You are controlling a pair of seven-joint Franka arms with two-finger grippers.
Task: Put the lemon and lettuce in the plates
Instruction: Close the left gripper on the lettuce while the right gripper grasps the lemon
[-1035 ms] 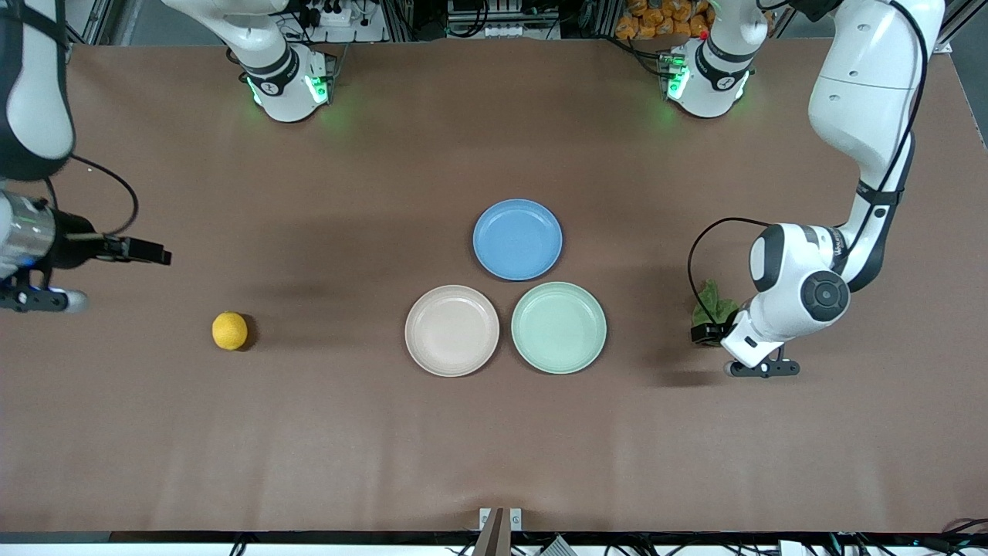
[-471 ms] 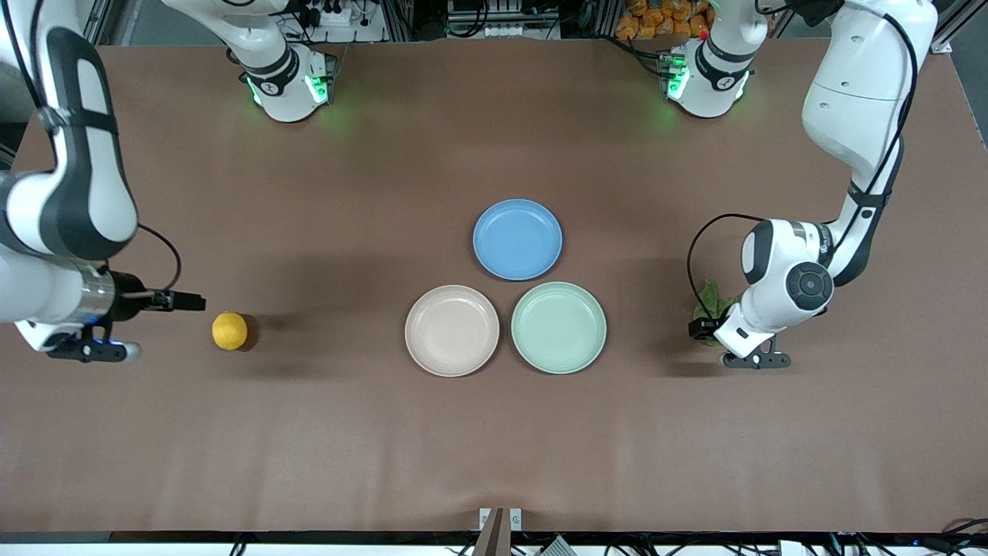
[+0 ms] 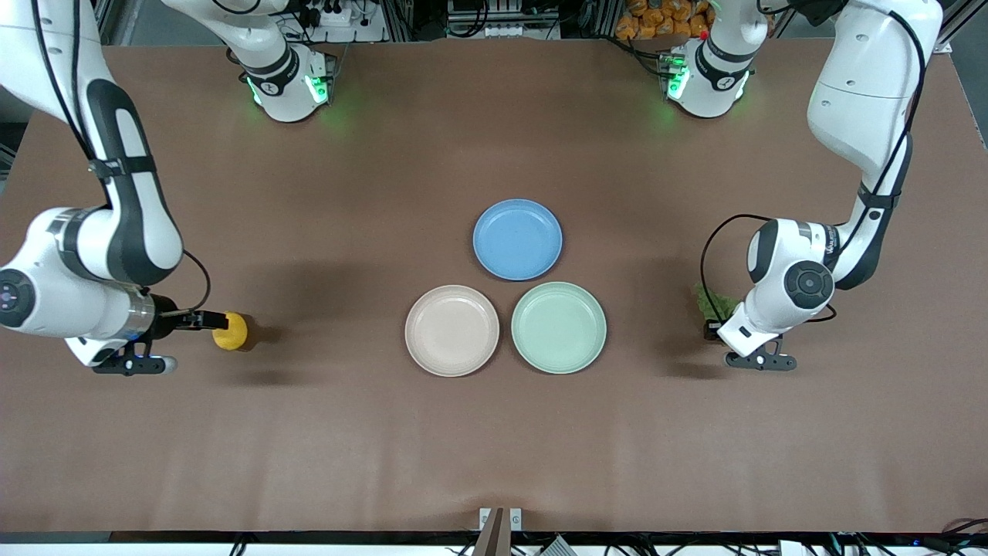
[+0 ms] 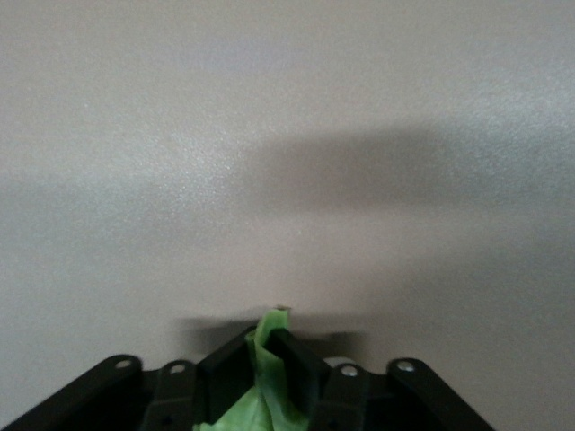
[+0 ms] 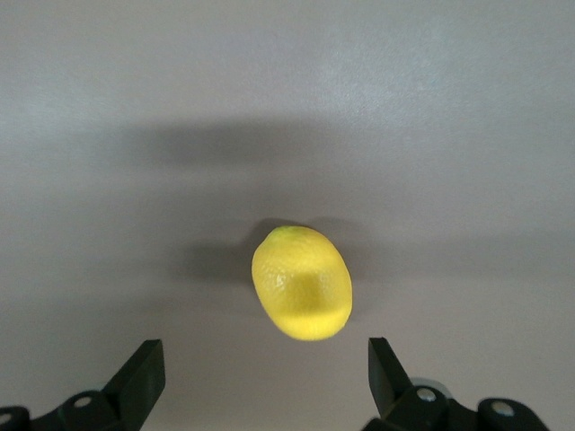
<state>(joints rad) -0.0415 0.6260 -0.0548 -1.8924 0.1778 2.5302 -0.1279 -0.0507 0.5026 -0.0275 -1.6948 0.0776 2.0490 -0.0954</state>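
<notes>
Front view: brown table (image 3: 494,432) carries three plates near its middle: blue plate (image 3: 517,239) farthest from the camera, beige-cream plate (image 3: 451,330) and mint green plate (image 3: 558,327) side by side nearer to it. All three are bare.

Lettuce (image 3: 706,300) sits toward the left arm's end of the table, well apart from the plates. Left gripper (image 4: 269,359) is clamped on a fold of the leaf, low at the table.

Lemon (image 3: 230,330) lies on the table toward the right arm's end. Right gripper (image 5: 265,382) is spread wide, still well above the table, short of the lemon; the fruit is centred between the fingers but not yet between them.

Step in hand, judged: lift lettuce, close on lemon. Advice: raise the leaf straight up before travelling, since only a thin fold is pinched and could slip. Advance the right gripper until the pads bracket the lemon's widest part, then close gently; the rounded skin may roll out.
</notes>
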